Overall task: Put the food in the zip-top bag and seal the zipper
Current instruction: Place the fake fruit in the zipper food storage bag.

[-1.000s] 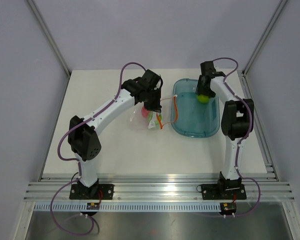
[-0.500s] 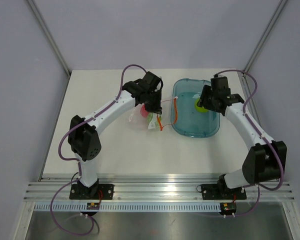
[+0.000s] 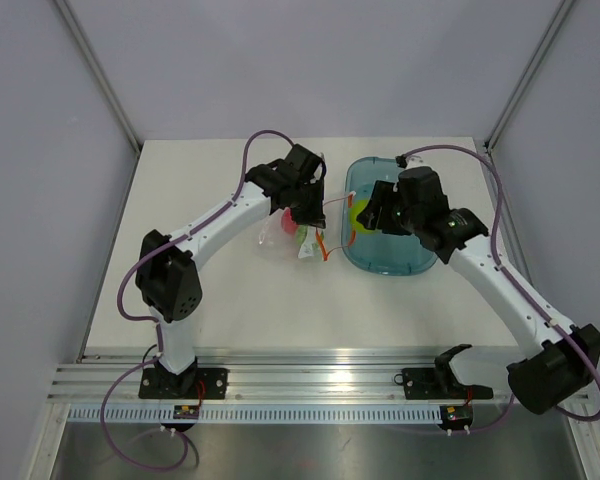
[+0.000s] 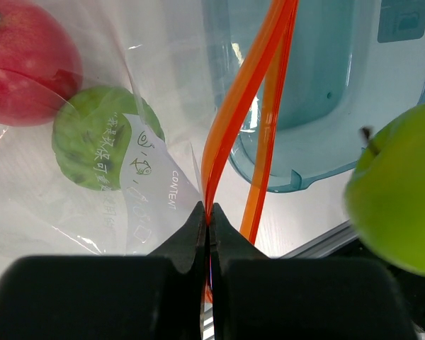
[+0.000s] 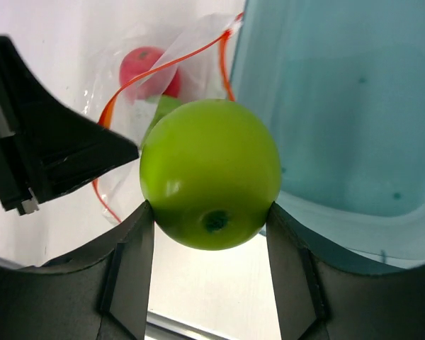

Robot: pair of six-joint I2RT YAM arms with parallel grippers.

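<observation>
Zip-top bag (image 4: 149, 85) holds red fruit (image 4: 25, 64), green apple (image 4: 99, 149); left pincer (image 4: 209, 219) pinches zipper (image 4: 241, 92), right pincer (image 5: 209, 241) grips last apple (image 5: 209, 173); unsealed

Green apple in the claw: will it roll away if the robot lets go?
Probably: the green apple is round and smooth, so it would likely roll. It looks shiny, maybe slippery, and the right gripper holds it only at two sides.

A translucent teal oval tray (image 3: 405, 252) lies on the far right part of a white table (image 3: 210, 300). A ribbed aluminium rail (image 3: 310, 382) runs along the table's near edge. Pale grey walls (image 3: 310, 70) enclose the table, with slanting metal posts (image 3: 98, 72) at its far corners.
</observation>
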